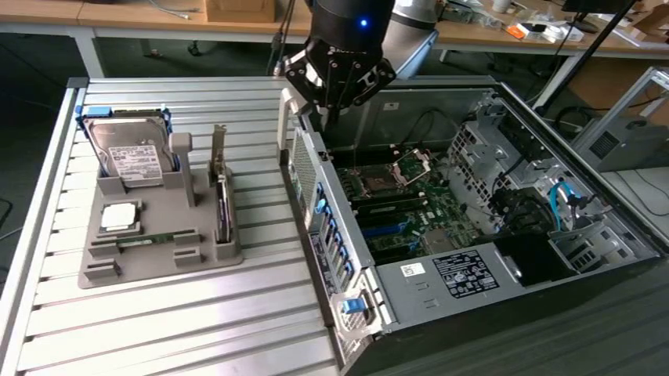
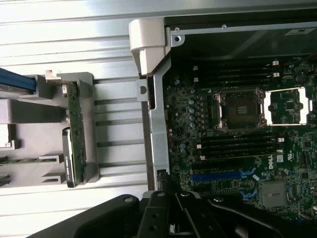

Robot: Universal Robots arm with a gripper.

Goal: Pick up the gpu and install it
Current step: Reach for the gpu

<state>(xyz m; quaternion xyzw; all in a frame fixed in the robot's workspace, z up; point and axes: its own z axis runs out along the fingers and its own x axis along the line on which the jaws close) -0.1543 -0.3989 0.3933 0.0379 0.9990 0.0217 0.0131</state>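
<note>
Edgewise in grey holder, thin dark gpu, silver bracket; fingers closed, empty

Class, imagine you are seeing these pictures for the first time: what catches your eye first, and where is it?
The open computer case on the exterior view's right, motherboard bared. The black gripper hangs shut over it, near the rear wall. The gray holder beside it carries a hard drive and the gpu.

White "DELL" lettering on the motherboard; other labels illegible
</note>
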